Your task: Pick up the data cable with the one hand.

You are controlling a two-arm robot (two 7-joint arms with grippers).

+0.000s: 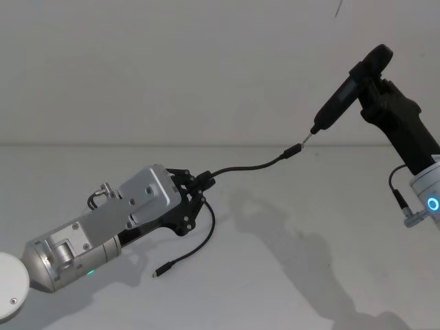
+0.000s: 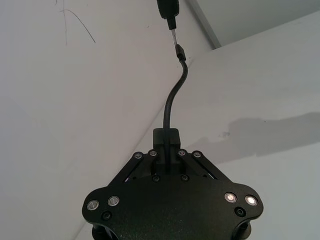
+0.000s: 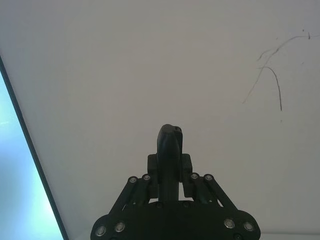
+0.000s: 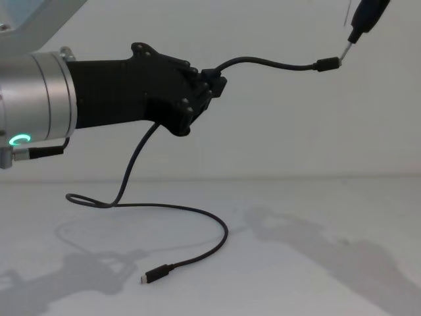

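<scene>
Chest view: data cable [image 4: 172, 209] in left gripper [image 4: 212, 84], raised.

Black cable [image 4: 172, 209] with black plugs, on a white table [image 4: 316, 263] before a white wall [image 1: 172, 69]. Left gripper [image 1: 201, 185]: black fingers, silver wrist with a green glowing ring. Right gripper [image 1: 377, 81]: black, on a silver wrist with a blue glowing ring. Tool [image 1: 347, 88]: black body, silver metal tip. Thin dark scratch marks cross the wall.
</scene>
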